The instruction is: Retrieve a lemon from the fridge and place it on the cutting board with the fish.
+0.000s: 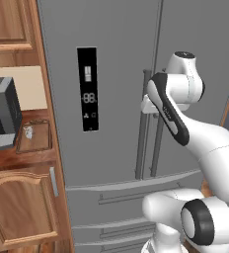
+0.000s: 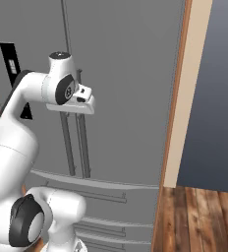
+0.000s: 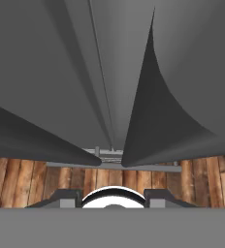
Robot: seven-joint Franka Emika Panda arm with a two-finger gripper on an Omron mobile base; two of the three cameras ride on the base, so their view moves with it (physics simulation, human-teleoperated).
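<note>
Grey and smooth, the fridge [image 1: 116,99] has both doors shut, and your hand sits at the long vertical bar handles [image 1: 145,128] where the doors meet. From the left base view you get what the right one lacks: the brown wooden desk [image 1: 8,158] with the rimmed cutting board [image 1: 35,141], the pale lumpy fish [image 1: 28,132] lying on it, and a dark coffee machine [image 1: 2,113] beside it. The right base view adds a pale door frame [image 2: 182,98] and plank floor [image 2: 199,216]. The hand view looks down between the two handles [image 3: 153,111] toward the drawers. The jaws stand wide open.
</note>
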